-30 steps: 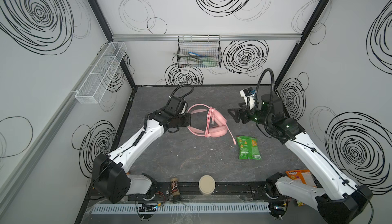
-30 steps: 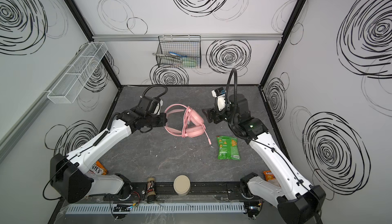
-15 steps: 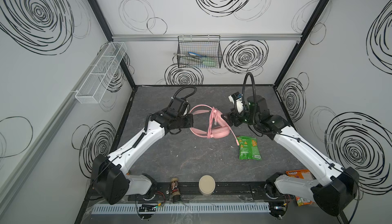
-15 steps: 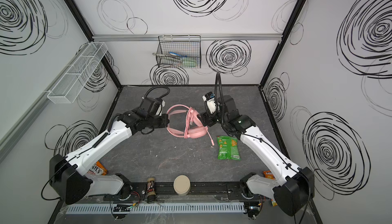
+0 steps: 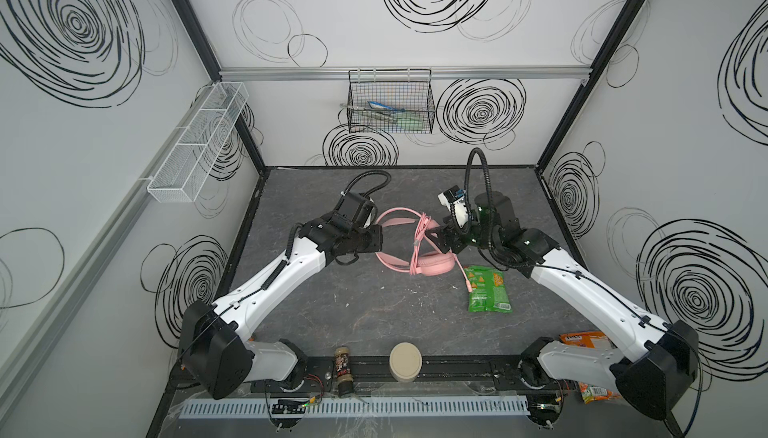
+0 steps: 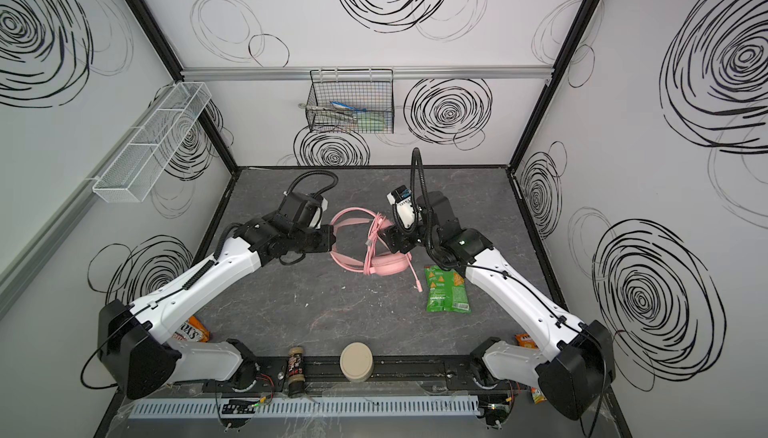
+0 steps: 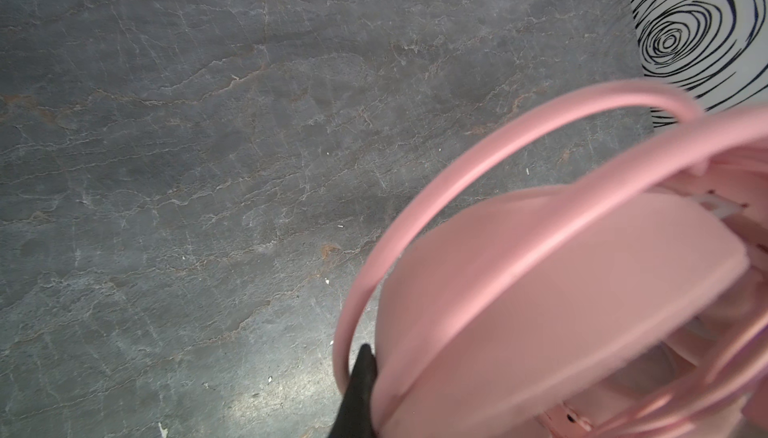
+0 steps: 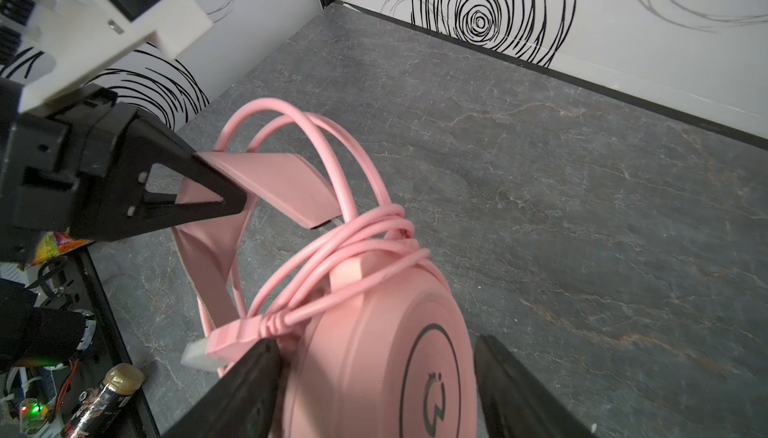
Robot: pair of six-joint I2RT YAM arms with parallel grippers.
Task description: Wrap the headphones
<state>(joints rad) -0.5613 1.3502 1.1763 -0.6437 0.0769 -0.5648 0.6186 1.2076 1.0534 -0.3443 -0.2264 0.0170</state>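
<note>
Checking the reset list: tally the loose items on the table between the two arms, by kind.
Pale pink over-ear headphones with cable: 1
Green foil snack bag: 1
Small dark bottle with tan cap: 1
Beige round lid: 1
Total: 4
Partly hidden orange packets not counted.

I work in a robot lab cell: white walls [image 5: 374, 54] scrawled with black swirls box in a grey stone-look tabletop [image 5: 374, 307]. A wire basket [image 5: 390, 101] hangs above its far edge; my arms [image 5: 270, 286] bolt to a black rail [image 5: 457, 363] along its near edge.
</note>
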